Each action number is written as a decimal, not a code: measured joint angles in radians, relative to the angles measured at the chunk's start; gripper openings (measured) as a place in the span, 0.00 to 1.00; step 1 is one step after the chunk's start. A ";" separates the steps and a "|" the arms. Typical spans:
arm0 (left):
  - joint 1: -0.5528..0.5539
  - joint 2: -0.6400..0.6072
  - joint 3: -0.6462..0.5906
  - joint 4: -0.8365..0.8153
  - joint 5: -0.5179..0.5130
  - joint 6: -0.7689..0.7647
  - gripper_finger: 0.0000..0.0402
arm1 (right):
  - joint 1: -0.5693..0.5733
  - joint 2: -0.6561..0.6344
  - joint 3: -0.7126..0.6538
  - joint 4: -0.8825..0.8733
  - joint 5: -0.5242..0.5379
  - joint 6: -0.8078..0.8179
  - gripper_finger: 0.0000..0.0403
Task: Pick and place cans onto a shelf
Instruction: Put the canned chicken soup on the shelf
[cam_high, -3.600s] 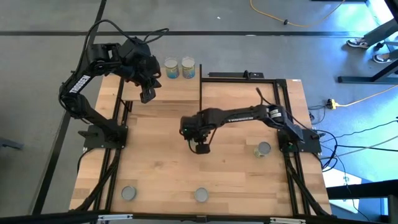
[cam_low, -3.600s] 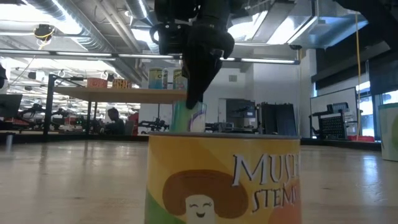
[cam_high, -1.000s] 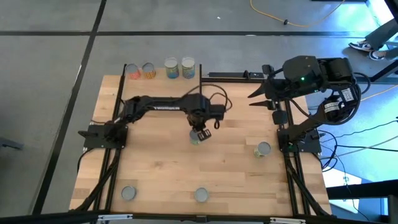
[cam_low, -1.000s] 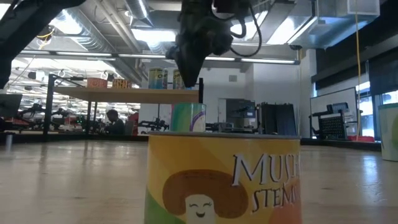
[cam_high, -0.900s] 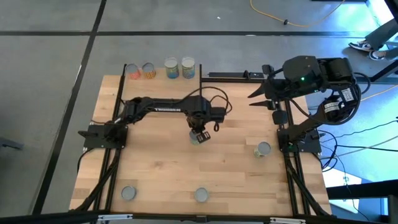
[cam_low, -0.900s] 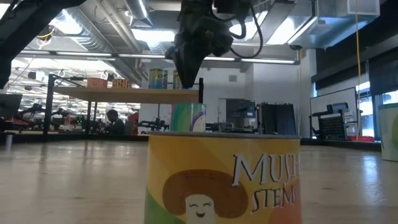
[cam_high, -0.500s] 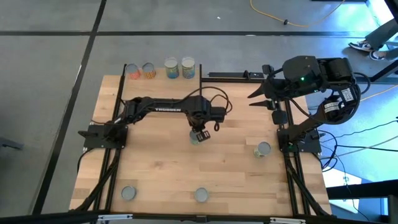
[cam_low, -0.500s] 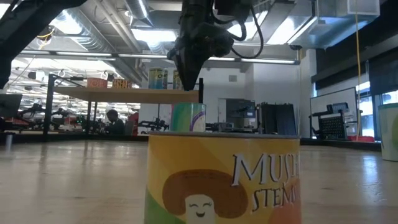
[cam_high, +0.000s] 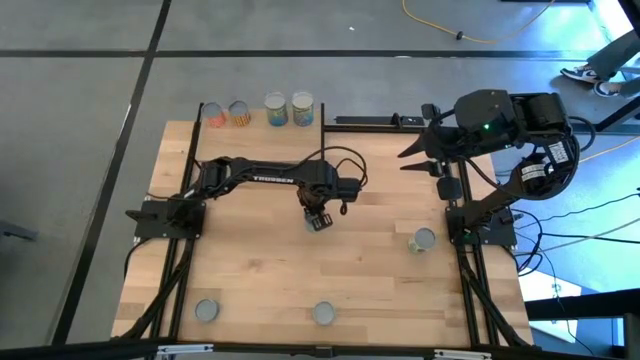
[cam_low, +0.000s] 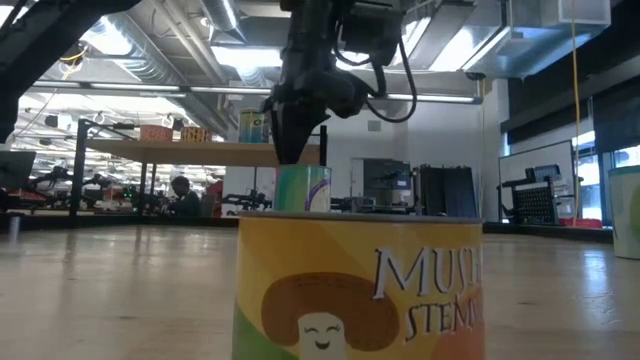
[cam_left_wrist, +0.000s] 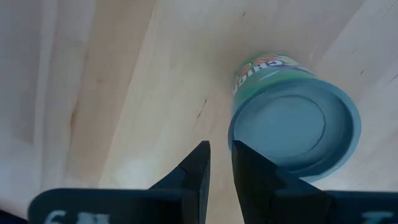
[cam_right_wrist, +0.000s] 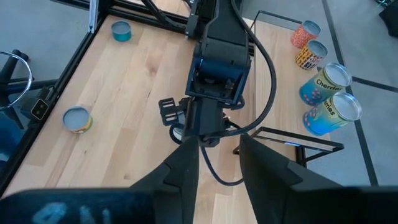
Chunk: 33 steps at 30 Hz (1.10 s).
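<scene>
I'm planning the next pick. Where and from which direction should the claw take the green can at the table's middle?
Grip the green can across its round side wall, coming straight down from above. It stands upright with its flat lid facing up and bare table all round. The left claw hangs just beside it, its fingers nearly together, so it would need to open and centre over the lid first.

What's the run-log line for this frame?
left end effector: nearly shut, above small green-labelled tin can, mid-table | right end effector: open, raised aside | four cans on light-wood shelf

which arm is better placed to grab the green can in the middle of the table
Left. The left gripper hangs right above the green can at mid-table, its fingers nearly closed and beside the can. The right gripper is raised by the table's far right edge, well away.
</scene>
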<state>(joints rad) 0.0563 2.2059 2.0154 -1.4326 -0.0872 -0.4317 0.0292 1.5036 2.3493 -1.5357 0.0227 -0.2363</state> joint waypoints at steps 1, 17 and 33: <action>0.000 0.000 0.000 0.004 0.001 0.004 0.15 | 0.000 0.000 0.000 0.002 0.000 0.000 0.29; 0.001 0.000 0.000 0.071 -0.004 0.052 0.15 | 0.000 0.000 0.000 0.009 0.000 0.000 0.29; 0.002 0.027 0.001 0.102 0.000 0.092 0.15 | 0.000 0.000 0.000 0.010 0.000 0.000 0.29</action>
<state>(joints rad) 0.0586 2.2333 2.0167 -1.3303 -0.0876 -0.3402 0.0292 1.5036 2.3489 -1.5262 0.0229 -0.2360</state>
